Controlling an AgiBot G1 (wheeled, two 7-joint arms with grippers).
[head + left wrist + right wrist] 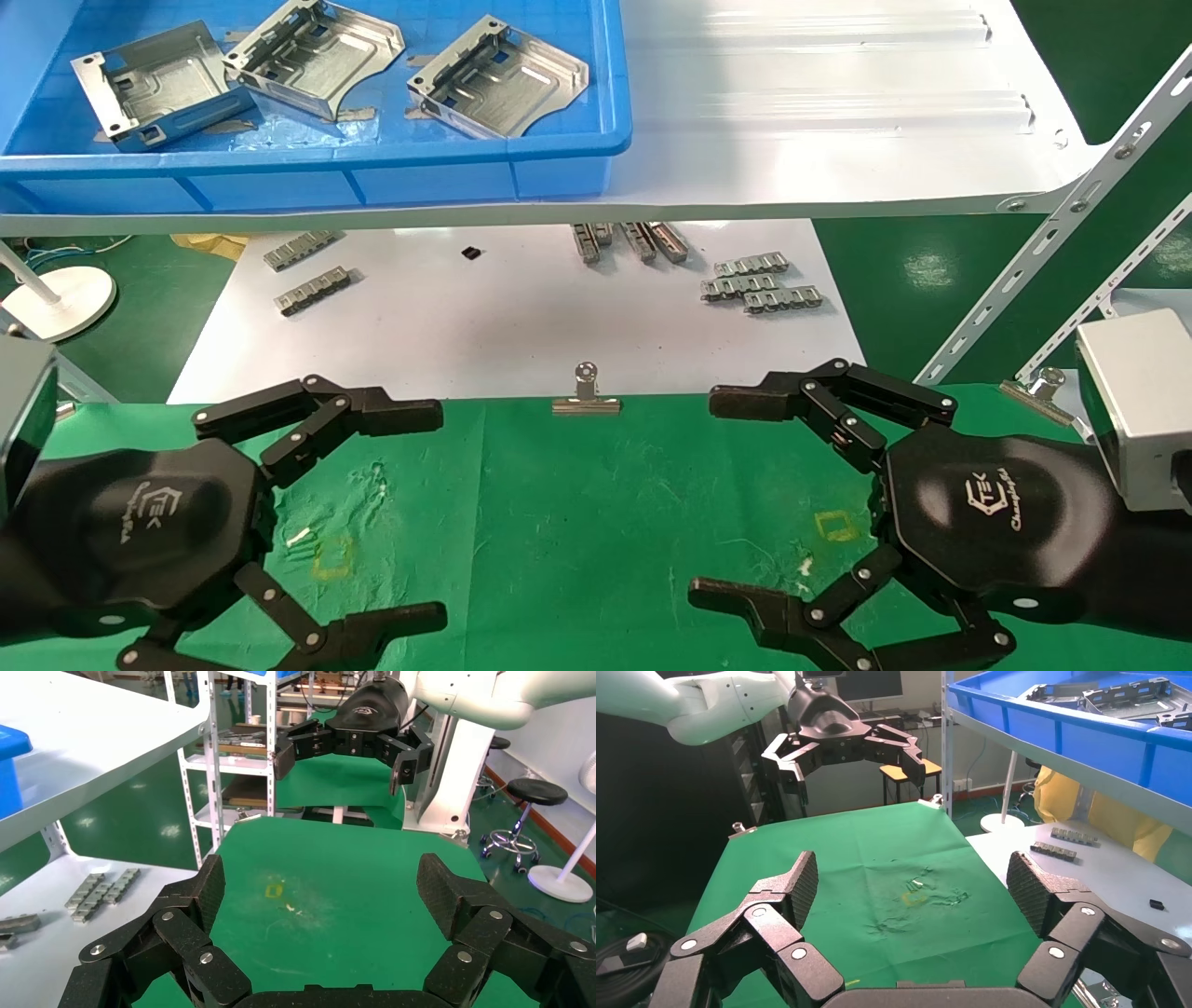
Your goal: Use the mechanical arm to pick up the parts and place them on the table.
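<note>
Three shiny silver parts [158,84] [317,56] [498,79] lie in a blue bin [307,154] on the white shelf, at the far left in the head view. The same parts [1116,699] show in the right wrist view. The mechanical arm's left gripper [438,514] [323,888] hovers open and empty over the left side of the green table [596,522]. Facing it over the table's right side, my right gripper [703,497] [912,881] is likewise open and empty. Both are well short of the bin.
The white shelf [838,112] overhangs a white sheet carrying grey link strips [759,284]. Binder clips [586,396] [1038,390] pin the cloth's far edge. Slotted shelf struts [1071,214] slant at the right. Yellow square marks [332,556] [836,527] sit on the cloth.
</note>
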